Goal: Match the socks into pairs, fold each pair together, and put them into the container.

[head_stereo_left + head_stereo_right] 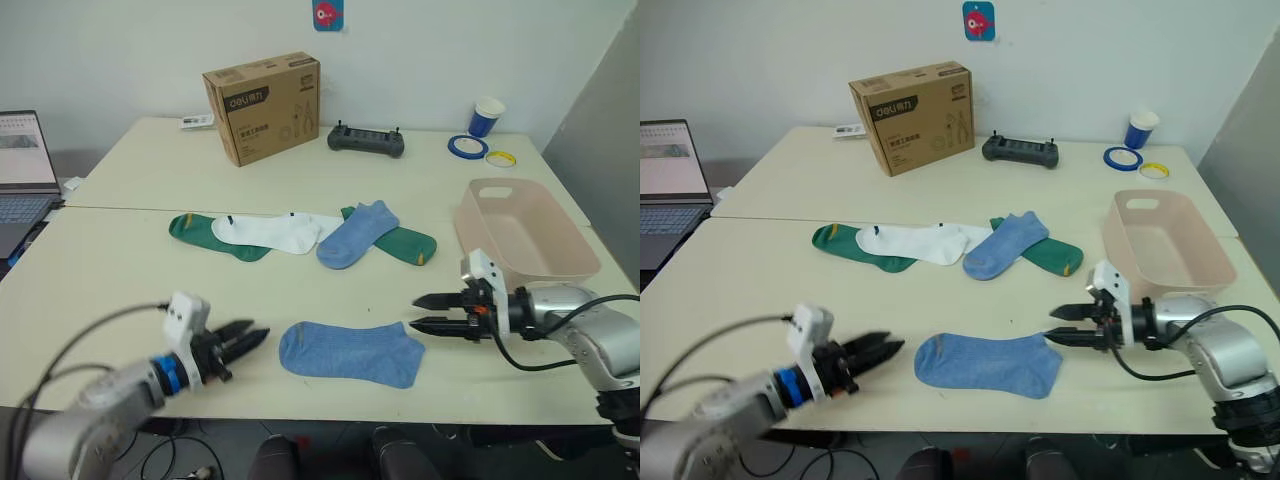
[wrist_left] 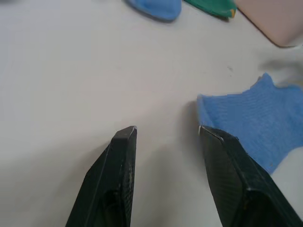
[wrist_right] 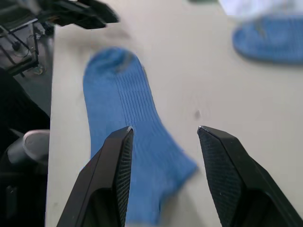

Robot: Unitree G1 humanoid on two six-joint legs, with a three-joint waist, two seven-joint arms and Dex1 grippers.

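Left eye view: both pincers, left (image 1: 255, 337) and right (image 1: 422, 312), gape empty at either end of a blue sock (image 1: 350, 352) lying flat near the counter (image 1: 120, 270) edge. Best pinch its cuff cleanly, then carry it to its mate (image 1: 357, 235) in the pile beyond; the tub (image 1: 520, 240) waits far right.

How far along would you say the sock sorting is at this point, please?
Nothing is finished: the tub is empty. One blue sock lies flat at the near edge, with the open left gripper and open right gripper at either end of it, holding nothing. Its mate lies in the pile with the white and green socks. All pairing, folding and packing remains.
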